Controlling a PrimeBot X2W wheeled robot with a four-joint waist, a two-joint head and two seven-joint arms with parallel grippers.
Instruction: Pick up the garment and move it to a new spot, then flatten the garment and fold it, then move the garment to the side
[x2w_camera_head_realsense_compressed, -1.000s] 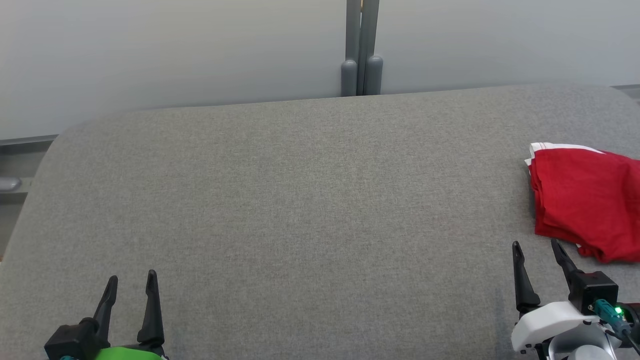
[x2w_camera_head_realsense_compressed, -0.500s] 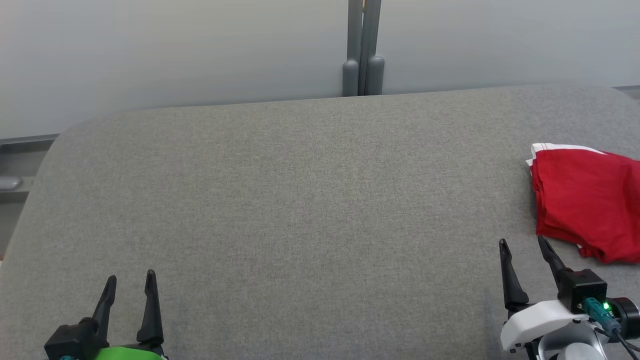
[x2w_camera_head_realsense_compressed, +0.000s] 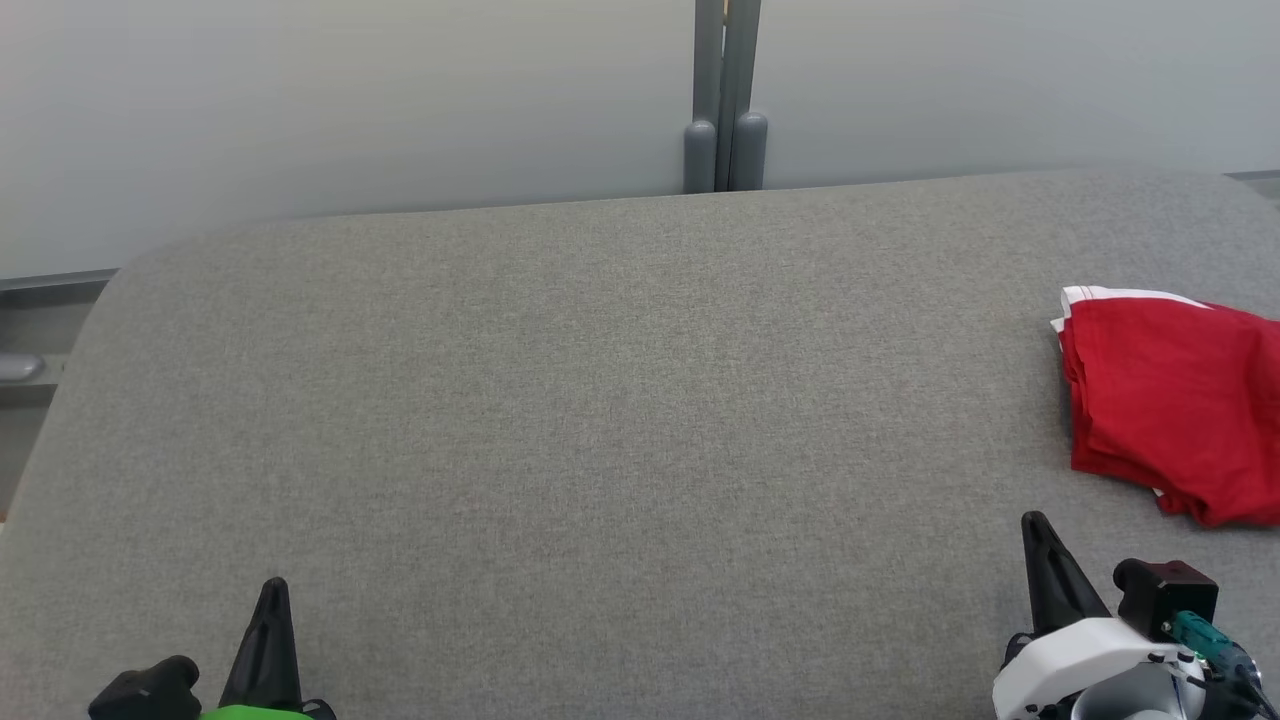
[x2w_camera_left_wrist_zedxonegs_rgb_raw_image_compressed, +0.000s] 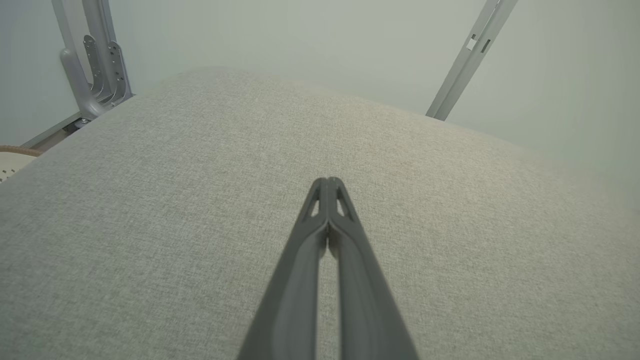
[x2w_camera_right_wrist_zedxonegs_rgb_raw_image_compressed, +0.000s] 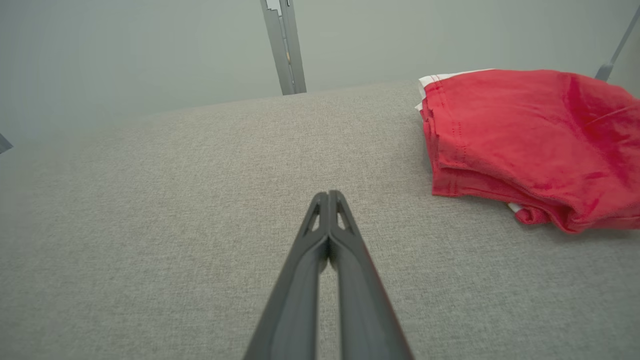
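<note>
Red garment (x2w_camera_head_realsense_compressed: 1175, 405) lies at the bench's (x2w_camera_head_realsense_compressed: 600, 400) right edge, just fwd & right of right gripper (x2w_camera_head_realsense_compressed: 1035, 525). Left gripper (x2w_camera_head_realsense_compressed: 272, 590) is well apart. Both grippers closed tight, holding nothing. Right arm nearer.

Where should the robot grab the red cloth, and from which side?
Probably the red garment by its stacked left edge, coming from the middle of the table with the right tool. The folded layers end together there, so one pinch could catch them. That tool is shut, so open it first.

No readable text, label, brand or number shows anywhere
</note>
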